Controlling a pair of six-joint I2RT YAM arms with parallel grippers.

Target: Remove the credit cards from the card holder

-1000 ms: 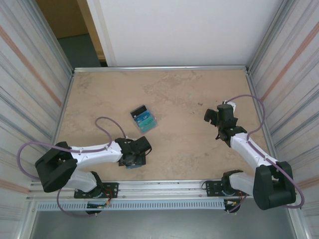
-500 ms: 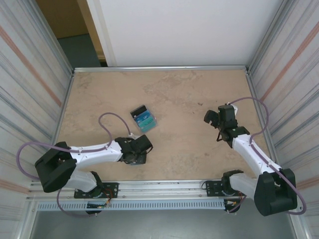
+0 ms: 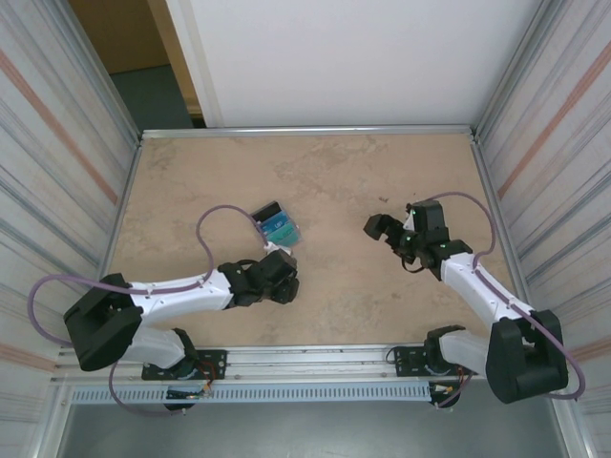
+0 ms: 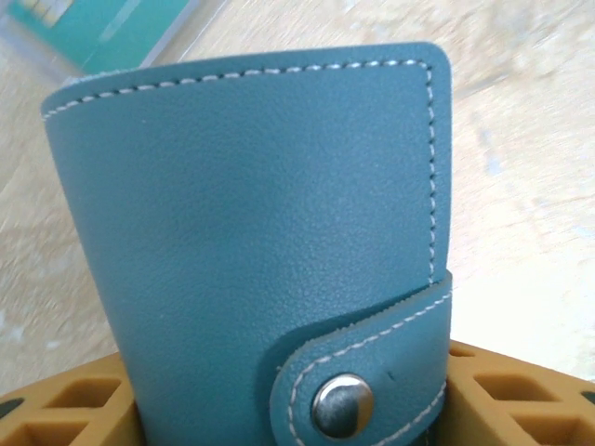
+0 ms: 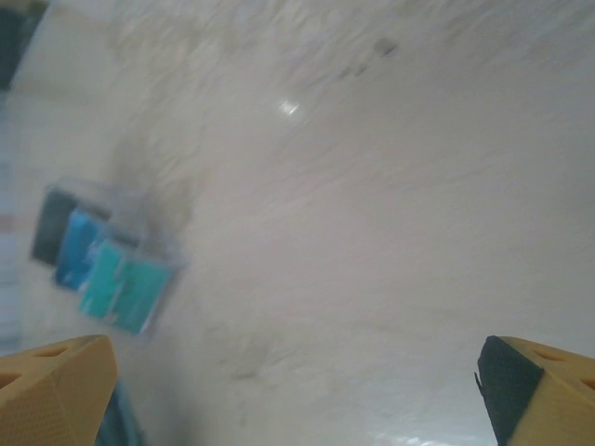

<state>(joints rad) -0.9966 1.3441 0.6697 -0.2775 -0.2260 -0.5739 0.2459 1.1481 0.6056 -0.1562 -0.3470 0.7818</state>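
Note:
The card holder [image 4: 260,232] is a teal-blue wallet, snapped closed and standing upright between the tan fingers [image 4: 56,409] of my left gripper [image 3: 284,279], which is shut on its lower part. The credit cards [image 3: 275,229] lie fanned on the table just beyond it, black, blue and teal-green, inside a clear sleeve. One teal corner of the credit cards [image 4: 102,28] shows behind the wallet. My right gripper [image 3: 387,232] hovers open over bare table to the right of the cards. In the right wrist view the credit cards [image 5: 102,269] sit blurred at the left.
The beige stone-look table [image 3: 334,172] is fenced by ribbed metal walls left and right, with a white panel at the back. The left arm's purple cable [image 3: 215,229] loops over the table beside the cards. Open table lies between the two grippers.
My left gripper has travelled right and away from the near edge toward the cards, carrying the wallet. The right gripper has swung left toward the table's middle, still open.

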